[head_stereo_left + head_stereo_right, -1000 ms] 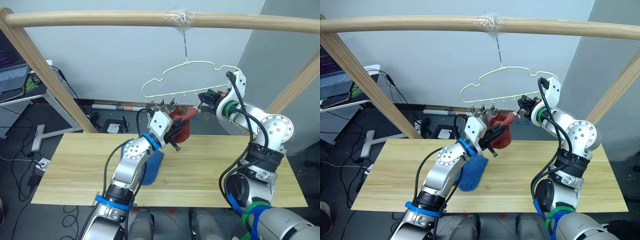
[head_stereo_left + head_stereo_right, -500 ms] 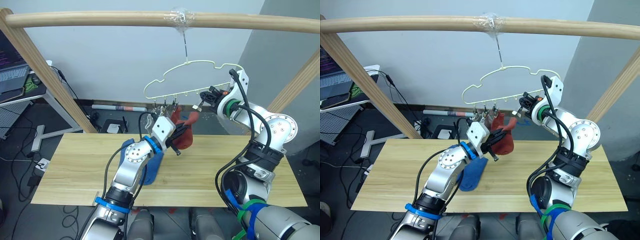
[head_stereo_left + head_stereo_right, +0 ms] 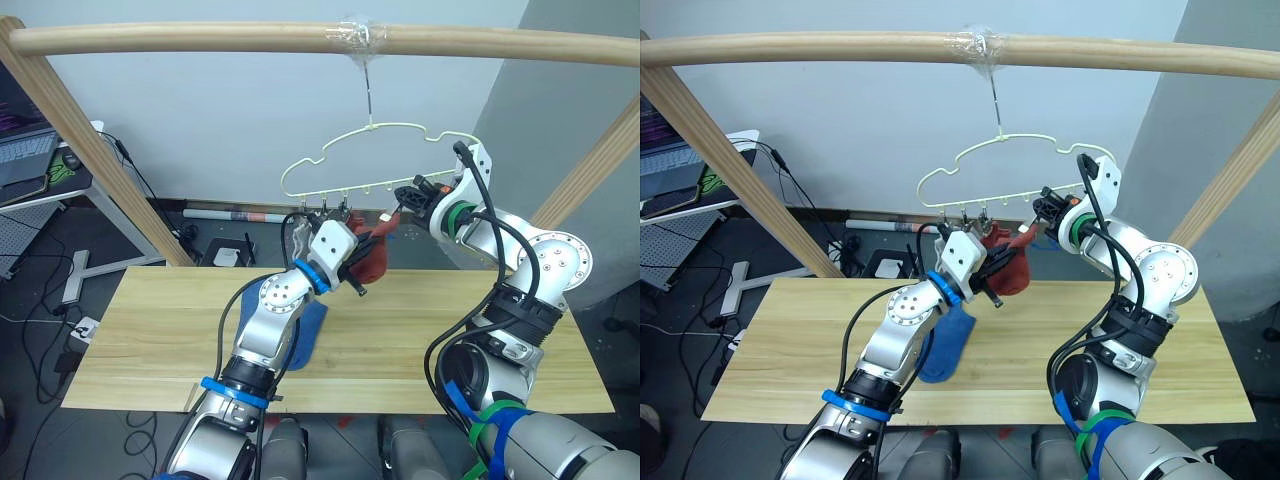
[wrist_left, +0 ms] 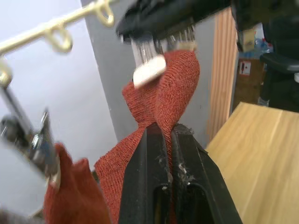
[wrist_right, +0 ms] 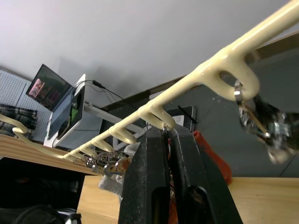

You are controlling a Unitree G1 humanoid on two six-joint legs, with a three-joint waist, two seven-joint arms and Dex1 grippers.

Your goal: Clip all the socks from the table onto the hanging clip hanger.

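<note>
The pale yellow clip hanger hangs from the pole by its hook, with metal clips under its bottom bar. My left gripper is shut on a rust-red sock and holds it up just below the bar. The sock's top edge touches the clip that my right gripper is shut on. The same sock also hangs from a neighbouring clip. One blue sock lies on the table, partly hidden under my left arm.
The round wooden pole crosses overhead, and its slanted legs stand at both ends of the table. A desk with a laptop and floor cables lie beyond the table's left end.
My left gripper still holds the red sock up near the right gripper's clip. The hanger swung slightly right and back again.
</note>
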